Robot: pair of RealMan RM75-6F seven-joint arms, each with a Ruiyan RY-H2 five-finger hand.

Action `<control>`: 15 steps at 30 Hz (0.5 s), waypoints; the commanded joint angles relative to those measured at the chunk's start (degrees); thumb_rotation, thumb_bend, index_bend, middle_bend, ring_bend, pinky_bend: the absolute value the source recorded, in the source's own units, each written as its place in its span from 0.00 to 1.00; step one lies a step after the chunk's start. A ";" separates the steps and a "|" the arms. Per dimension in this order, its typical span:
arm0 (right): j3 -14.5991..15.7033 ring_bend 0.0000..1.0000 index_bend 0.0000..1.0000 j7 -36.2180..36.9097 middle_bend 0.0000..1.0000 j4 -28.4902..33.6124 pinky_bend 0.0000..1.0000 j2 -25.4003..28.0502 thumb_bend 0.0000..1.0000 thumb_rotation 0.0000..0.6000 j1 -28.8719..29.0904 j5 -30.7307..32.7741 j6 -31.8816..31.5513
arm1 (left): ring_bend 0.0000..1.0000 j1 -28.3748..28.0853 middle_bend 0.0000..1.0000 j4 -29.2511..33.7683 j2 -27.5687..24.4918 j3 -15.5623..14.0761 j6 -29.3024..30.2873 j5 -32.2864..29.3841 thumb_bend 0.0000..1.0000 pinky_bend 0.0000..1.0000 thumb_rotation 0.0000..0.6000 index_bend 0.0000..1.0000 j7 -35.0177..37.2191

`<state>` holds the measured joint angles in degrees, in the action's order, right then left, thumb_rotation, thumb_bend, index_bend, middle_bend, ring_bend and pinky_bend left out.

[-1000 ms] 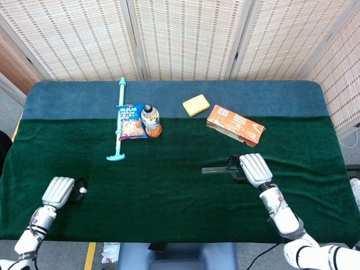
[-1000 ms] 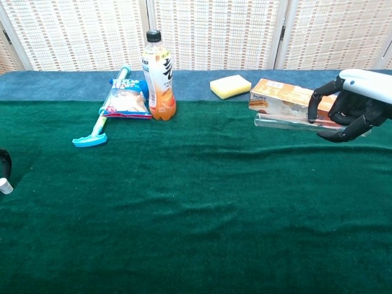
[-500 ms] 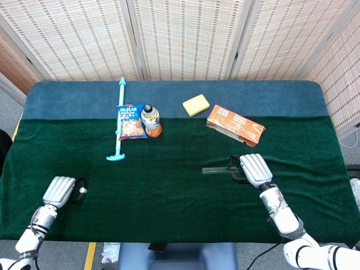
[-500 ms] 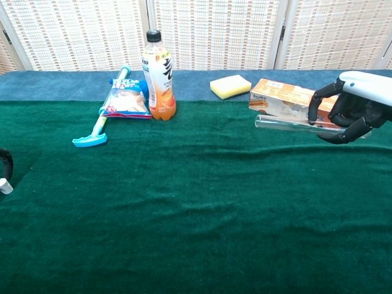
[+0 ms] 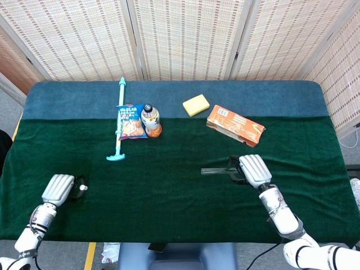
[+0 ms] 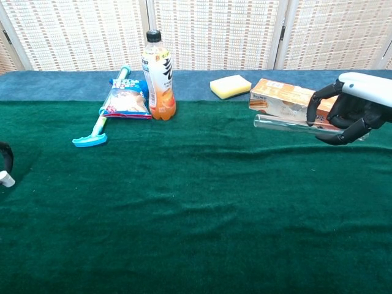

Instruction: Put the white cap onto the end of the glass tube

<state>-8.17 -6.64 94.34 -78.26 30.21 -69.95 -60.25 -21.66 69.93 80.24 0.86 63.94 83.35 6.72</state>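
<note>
My right hand (image 5: 252, 170) (image 6: 352, 110) grips the clear glass tube (image 5: 214, 170) (image 6: 283, 125) and holds it level just above the green cloth, its open end pointing toward the table's middle. At the near left, my left hand (image 5: 59, 189) holds the small white cap (image 5: 83, 187) (image 6: 6, 179) between dark fingertips (image 6: 5, 158). In the chest view only those fingertips and the cap show at the left edge. Cap and tube are far apart.
An orange drink bottle (image 5: 150, 120) (image 6: 158, 68), a snack packet (image 5: 131, 121) and a teal long-handled tool (image 5: 118, 120) lie at the back left. A yellow sponge (image 5: 196, 105) and an orange box (image 5: 235, 125) (image 6: 284, 100) sit behind the tube.
The left hand has lifted slightly with the cap. The right hand has kept the tube in the same place.
</note>
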 commanded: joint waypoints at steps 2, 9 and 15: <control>-0.16 1.00 0.83 2.22 0.95 0.27 1.00 -0.99 0.59 1.00 0.46 -0.92 0.86 | 0.87 -0.34 0.94 3.98 -3.11 1.63 3.22 1.71 0.55 0.80 1.00 0.62 5.61; -1.67 1.00 0.84 8.55 0.95 0.06 1.00 -4.96 0.60 1.00 1.69 -1.40 2.33 | 0.90 -1.49 0.97 10.69 -7.27 3.99 6.89 4.10 0.58 0.83 1.00 0.64 13.22; -2.75 1.00 0.85 11.97 0.95 -1.32 1.00 -9.34 0.61 1.00 3.17 -1.33 3.49 | 0.90 -2.65 0.98 15.98 -9.47 4.99 8.63 6.21 0.59 0.83 1.00 0.65 15.76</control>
<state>-10.50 4.72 93.52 -86.64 32.88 -71.33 -57.14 -23.84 84.69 71.47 5.40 71.87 88.79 21.88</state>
